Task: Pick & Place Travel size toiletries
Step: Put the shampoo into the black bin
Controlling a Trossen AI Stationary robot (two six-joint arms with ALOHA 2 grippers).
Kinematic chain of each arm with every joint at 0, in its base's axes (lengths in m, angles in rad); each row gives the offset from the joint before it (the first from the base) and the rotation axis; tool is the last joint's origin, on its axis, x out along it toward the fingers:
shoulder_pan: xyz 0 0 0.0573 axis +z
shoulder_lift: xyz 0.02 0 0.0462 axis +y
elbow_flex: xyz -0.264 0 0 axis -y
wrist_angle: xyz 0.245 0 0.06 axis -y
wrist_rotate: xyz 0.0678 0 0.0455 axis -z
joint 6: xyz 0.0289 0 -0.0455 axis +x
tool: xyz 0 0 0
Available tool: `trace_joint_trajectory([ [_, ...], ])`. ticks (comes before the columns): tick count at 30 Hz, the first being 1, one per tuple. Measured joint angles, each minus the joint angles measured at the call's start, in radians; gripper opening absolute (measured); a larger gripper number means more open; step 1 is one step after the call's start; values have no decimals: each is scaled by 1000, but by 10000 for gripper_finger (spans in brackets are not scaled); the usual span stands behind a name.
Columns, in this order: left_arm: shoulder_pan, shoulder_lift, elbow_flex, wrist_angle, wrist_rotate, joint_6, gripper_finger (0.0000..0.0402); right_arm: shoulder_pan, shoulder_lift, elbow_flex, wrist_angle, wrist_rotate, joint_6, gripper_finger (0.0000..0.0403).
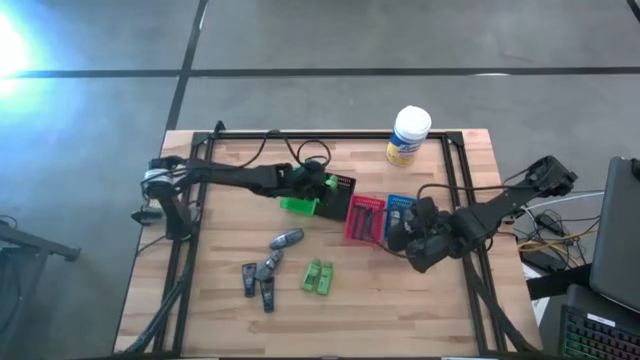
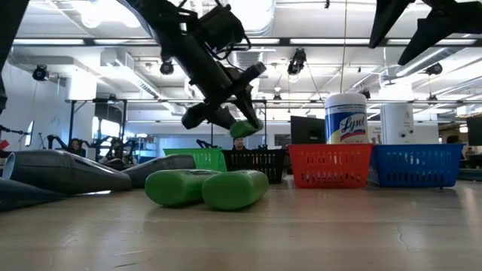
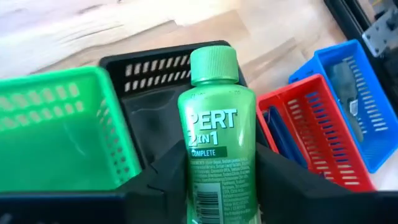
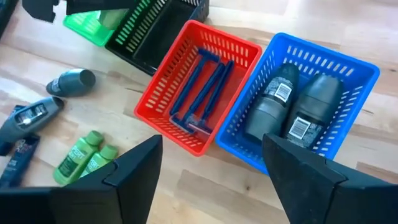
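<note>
While left claw (image 3: 217,186) pinches the green bottle (image 3: 216,134) above the green bin (image 1: 298,205) and black bin (image 1: 338,186) at 12 o'clock, a release risks wrong-bin drop; right claw (image 4: 211,168) spread.

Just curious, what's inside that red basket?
The red basket holds a few thin blue-handled razors lying side by side on its floor. Their lower ends are in plain view; nothing else shows inside.
</note>
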Motion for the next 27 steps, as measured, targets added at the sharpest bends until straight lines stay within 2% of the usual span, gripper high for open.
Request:
trace_joint_trajectory([
  [7, -5, 39, 39, -10, 52, 12, 233, 0, 48, 0, 1, -22, 20, 299],
  [11, -18, -12, 40, -70, 83, 49, 254, 0, 58, 1, 2, -42, 23, 311],
  [15, -75, -97, 40, -219, 117, 99, 257, 2, 60, 1, 7, -47, 22, 321],
  [17, -131, -130, 40, -319, 91, 99, 257, 2, 60, 1, 6, -47, 21, 325],
  [21, -265, -149, 40, -464, -64, -9, 257, 2, 60, 1, 7, -47, 14, 332],
  [27, -458, -113, 39, -483, -162, -262, 257, 2, 60, 0, 9, -68, -45, 340],
])
